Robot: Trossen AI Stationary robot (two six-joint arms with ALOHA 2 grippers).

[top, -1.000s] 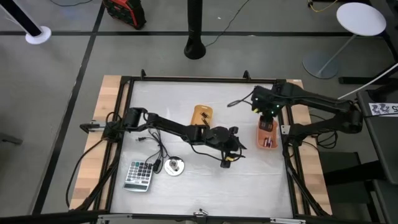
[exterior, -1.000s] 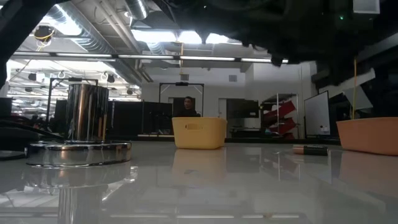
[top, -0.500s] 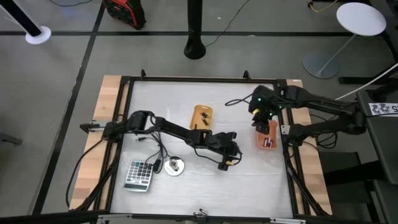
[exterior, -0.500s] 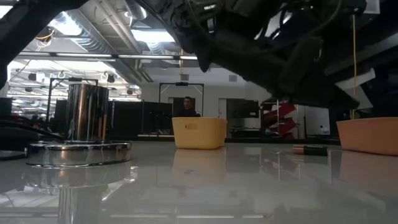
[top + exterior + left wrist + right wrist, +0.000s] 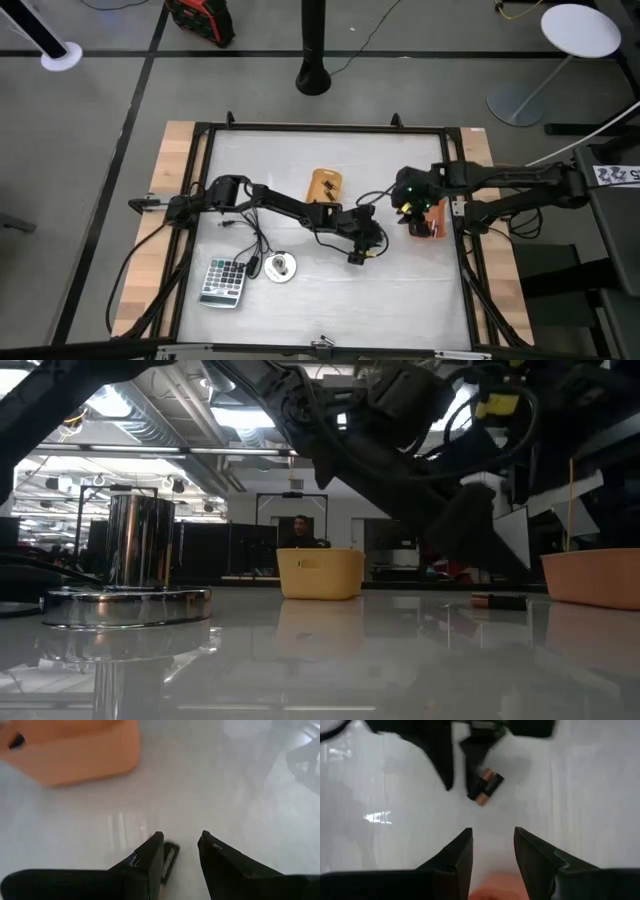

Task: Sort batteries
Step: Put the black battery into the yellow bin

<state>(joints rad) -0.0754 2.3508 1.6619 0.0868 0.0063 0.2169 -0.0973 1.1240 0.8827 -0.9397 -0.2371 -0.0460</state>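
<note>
A black and copper battery [image 5: 487, 785] lies flat on the white table, also in the left wrist view [image 5: 171, 859] and in the low view [image 5: 500, 600]. My left gripper [image 5: 180, 837] is open and low over it near the table's middle [image 5: 362, 252]. The battery lies close against the inner side of one finger. My right gripper [image 5: 492, 832] is open with nothing between its fingers. It [image 5: 408, 205] hovers beside the orange bin [image 5: 432, 226], just right of the left gripper. The yellow bin [image 5: 325, 185] holds small dark batteries. My left gripper comes at the battery slanting down from the table's left, its fingers apart. The battery lies on the table next to one fingertip [image 5: 152, 851], which hides part of it. I cannot tell whether that finger touches it.
A calculator [image 5: 223, 282] and a round white disc with a cable [image 5: 280, 268] lie near the front left. The orange bin [image 5: 75, 750] stands just beyond the left gripper. White table stretches toward the near edge [image 5: 400, 310].
My left gripper has come down toward the table at the battery, tipping a little more level. My right gripper has swung from above the orange bin toward the table's left and near side, now close to the left gripper. The battery has kept its place.
</note>
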